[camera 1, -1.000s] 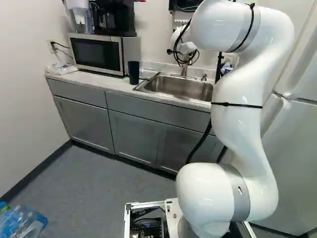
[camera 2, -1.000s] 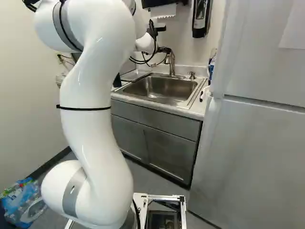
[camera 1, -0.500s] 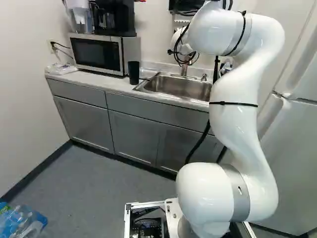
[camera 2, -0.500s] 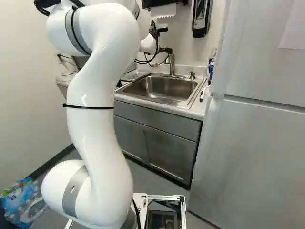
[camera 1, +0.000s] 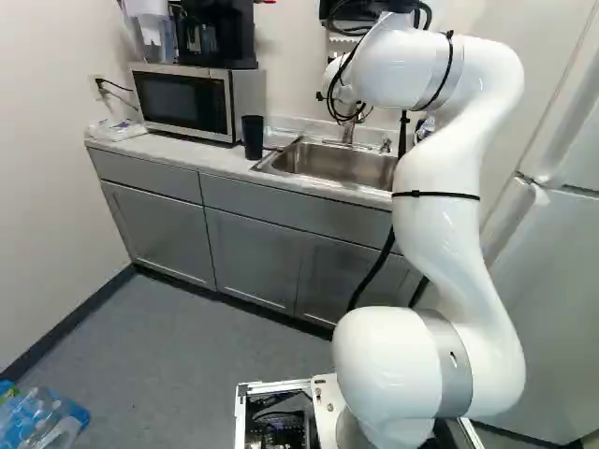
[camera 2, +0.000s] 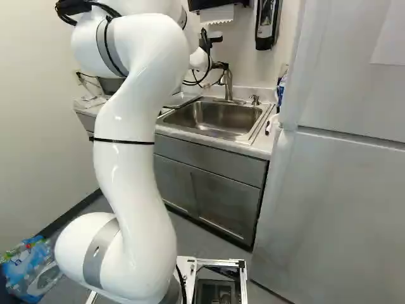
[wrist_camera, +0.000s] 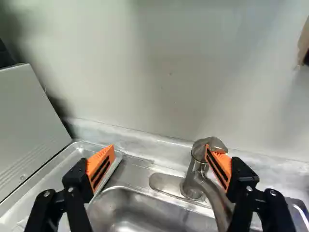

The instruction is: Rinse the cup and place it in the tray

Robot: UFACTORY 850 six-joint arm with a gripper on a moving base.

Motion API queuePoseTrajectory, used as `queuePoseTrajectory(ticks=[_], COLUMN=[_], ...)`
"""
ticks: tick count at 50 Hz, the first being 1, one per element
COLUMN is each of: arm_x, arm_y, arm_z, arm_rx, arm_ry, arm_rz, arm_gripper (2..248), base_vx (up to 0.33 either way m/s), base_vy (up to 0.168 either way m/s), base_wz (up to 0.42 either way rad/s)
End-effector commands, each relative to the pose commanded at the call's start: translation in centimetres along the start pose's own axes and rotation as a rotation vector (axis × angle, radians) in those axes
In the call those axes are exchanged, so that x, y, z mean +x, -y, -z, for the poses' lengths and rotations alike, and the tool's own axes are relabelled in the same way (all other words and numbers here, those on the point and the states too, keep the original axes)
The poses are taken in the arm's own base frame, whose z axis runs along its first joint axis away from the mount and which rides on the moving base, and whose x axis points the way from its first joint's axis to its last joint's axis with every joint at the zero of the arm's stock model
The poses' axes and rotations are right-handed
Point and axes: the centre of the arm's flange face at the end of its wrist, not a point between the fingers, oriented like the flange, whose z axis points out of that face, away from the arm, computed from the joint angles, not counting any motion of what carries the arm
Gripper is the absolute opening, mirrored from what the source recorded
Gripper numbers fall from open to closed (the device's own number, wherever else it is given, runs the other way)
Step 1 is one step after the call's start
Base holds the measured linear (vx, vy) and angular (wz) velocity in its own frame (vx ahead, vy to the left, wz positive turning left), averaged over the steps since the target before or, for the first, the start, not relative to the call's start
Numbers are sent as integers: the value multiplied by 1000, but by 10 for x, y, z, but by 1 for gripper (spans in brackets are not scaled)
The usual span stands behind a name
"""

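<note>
The tall white fridge (camera 2: 342, 190) and the rest of the room sit in the same spots as a second ago, so the base has not moved. The big white arm (camera 1: 440, 234) has. Its high bend has come down a bit and swung left in the left base view, and right in the right base view. The small end near the wall looks almost where it was.

The pale surface (camera 1: 211, 161) holds the silver and black microwave (camera 1: 182, 101) and the shiny metal sink (camera 1: 337, 164). The flat metal tray (wrist_camera: 53, 186) lies between them. The curved silver tap (wrist_camera: 195, 174) is at the back of the sink.

The tall black cup (camera 1: 253, 137) stands upright on the surface, just beside the microwave. It has not moved and nothing holds it.

The black gripper (wrist_camera: 160, 149) is open and has nothing in it. One orange pad (wrist_camera: 217, 166) is in front of the tap's top; I can't tell if they touch.

So I think the arm is busy with the tap. It might bump it if it swings too far. The cup must still get to the tray. I can't tell if it is rinsed.
</note>
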Motion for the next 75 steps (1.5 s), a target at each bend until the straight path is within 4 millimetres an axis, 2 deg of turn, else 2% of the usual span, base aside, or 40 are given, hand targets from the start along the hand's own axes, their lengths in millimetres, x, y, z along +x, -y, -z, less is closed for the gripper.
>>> queuePoseTrajectory(ticks=[35, 75], arm_x=[8, 5], arm_y=[0, 0], arm_z=[0, 0], arm_rx=[0, 0], arm_ry=[-91, -58], arm_rz=[0, 1], arm_gripper=[247, 247], base_vx=[0, 0], base_vy=[0, 0], base_wz=[0, 0])
